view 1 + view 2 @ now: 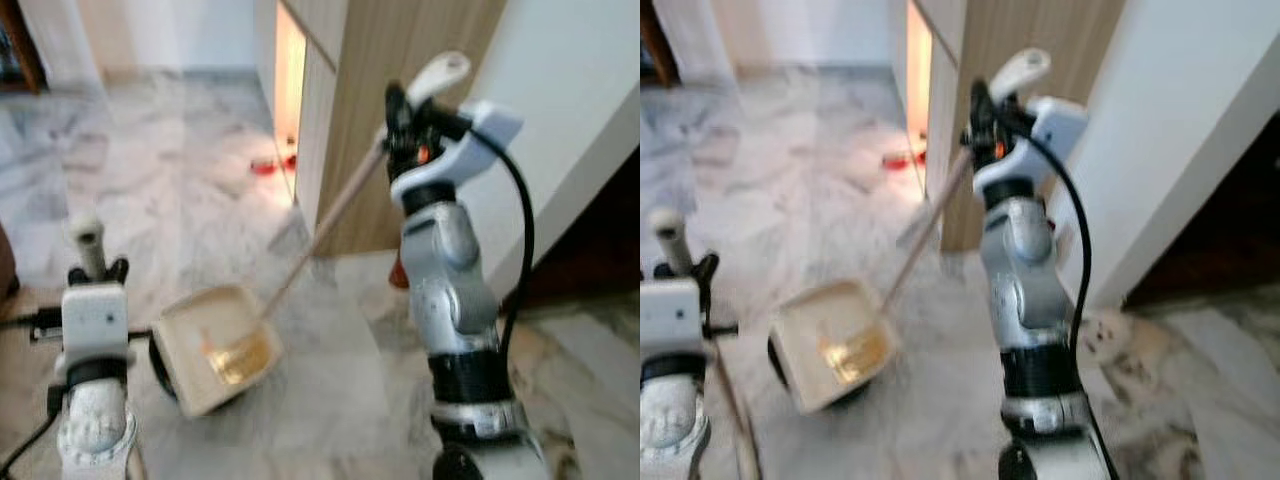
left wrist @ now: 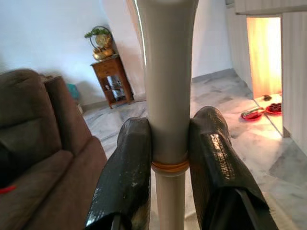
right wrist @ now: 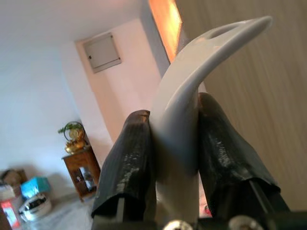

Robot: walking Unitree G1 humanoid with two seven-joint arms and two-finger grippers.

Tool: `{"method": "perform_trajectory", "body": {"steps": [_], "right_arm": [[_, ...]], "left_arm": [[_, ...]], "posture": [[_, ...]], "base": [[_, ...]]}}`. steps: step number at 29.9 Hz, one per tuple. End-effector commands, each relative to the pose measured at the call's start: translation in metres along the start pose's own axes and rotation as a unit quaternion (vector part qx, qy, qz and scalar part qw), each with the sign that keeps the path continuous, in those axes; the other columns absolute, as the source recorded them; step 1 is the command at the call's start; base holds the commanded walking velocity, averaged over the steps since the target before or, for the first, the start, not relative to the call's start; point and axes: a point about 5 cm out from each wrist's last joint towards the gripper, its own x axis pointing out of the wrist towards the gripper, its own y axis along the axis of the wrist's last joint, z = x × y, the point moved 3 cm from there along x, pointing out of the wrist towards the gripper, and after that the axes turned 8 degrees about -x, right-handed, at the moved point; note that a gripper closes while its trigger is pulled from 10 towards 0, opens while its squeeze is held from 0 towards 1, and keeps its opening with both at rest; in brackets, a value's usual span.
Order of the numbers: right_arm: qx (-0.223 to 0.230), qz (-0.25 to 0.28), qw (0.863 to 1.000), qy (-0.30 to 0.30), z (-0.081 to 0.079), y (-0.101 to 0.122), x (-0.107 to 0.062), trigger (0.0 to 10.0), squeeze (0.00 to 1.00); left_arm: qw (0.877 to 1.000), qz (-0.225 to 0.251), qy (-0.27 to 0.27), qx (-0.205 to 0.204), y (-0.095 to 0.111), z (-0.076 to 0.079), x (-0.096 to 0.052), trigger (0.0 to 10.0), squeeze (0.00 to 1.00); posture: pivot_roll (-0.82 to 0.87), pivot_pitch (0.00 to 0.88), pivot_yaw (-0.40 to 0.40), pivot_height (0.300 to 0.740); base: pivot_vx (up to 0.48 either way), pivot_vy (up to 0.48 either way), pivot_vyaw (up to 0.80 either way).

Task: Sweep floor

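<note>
A cream dustpan [image 1: 215, 345] is held tilted above the marble floor [image 1: 160, 180], with something yellowish inside it. Its long wooden stick [image 1: 320, 225] slants up to a curved white handle [image 1: 440, 72]. My right gripper [image 1: 405, 125] is raised and shut on that handle [image 3: 177, 124], one black finger on each side. At the lower left, my left gripper [image 1: 95, 270] is shut on the cream broom handle [image 2: 168, 96], whose rounded top [image 1: 88, 238] sticks up above it. The thin broomstick [image 1: 735, 410] runs down below the gripper, and its head is hidden.
A wooden cabinet [image 1: 350, 60] and a white wall [image 1: 570, 70] stand close behind the right arm. Small red things [image 1: 270, 163] lie on the floor by the lit gap. A brown sofa [image 2: 38, 143] and a wooden side table [image 2: 112, 79] stand off to the left.
</note>
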Motion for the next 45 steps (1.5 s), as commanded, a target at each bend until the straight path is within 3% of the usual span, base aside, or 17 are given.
{"method": "perform_trajectory", "body": {"steps": [1,25,37,45], "right_arm": [[-0.001,0.038,0.999,-0.005,0.003,0.019,0.003,10.0,0.0],[0.011,0.03,0.999,0.026,-0.01,0.018,0.002,10.0,0.0],[0.022,0.025,0.998,0.053,-0.024,0.016,-0.002,10.0,0.0],[0.024,0.019,0.998,0.051,-0.023,0.014,-0.003,10.0,0.0]], "left_arm": [[1.0,0.028,0.002,0.002,0.013,0.001,0.0,10.0,0.0],[0.999,0.032,0.008,-0.006,0.016,0.004,0.001,10.0,0.0],[0.999,0.029,-0.002,-0.019,0.014,0.011,0.0,10.0,0.0],[0.999,0.025,0.0,-0.021,0.013,0.011,-0.001,10.0,0.0]], "posture": [[0.11,0.0,-0.05,0.74],[0.11,0.038,-0.064,0.74],[0.1,0.042,-0.068,0.74],[0.1,0.046,-0.069,0.74]], "base": [[0.371,0.0,0.0],[0.367,0.0,0.0],[0.0,0.0,0.0],[0.0,0.284,0.0]]}}
